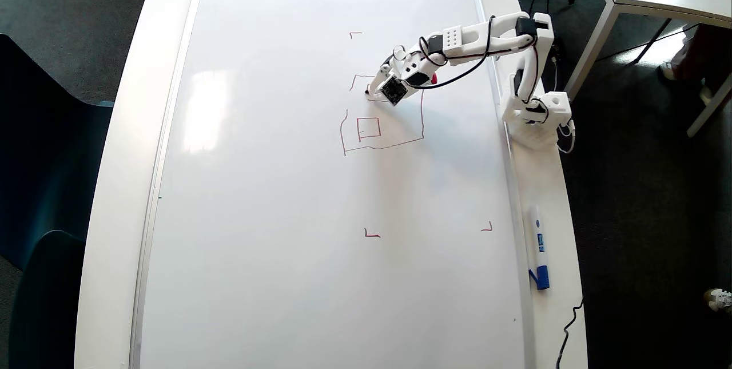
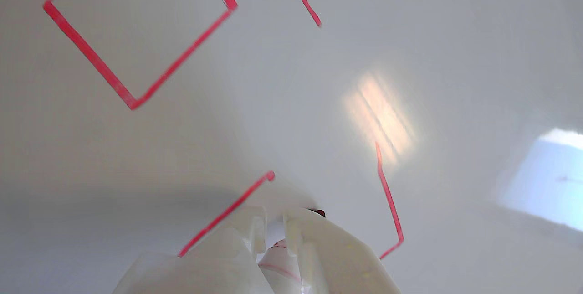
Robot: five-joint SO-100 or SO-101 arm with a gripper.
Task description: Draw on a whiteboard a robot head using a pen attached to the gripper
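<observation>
We see the claw [image 2: 273, 216] clamping the pen [image 2: 278, 257], tip on the whiteboard [image 1: 286, 214] at the upper left of the robot head [image 1: 383, 129] outline in the overhead view.

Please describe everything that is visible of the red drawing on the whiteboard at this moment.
The robot head is a thin red marker drawing, unfinished, near the upper middle of the glossy whiteboard. In the overhead view its wobbly outline shows a left side, a slanted bottom and a right side; one small closed square sits inside. The top is partly hidden under the tool, where another small shape is begun. In the wrist view the lines look bright pinkish red, and the pen is held between the tool's fingers, its tip close to the strokes.
</observation>
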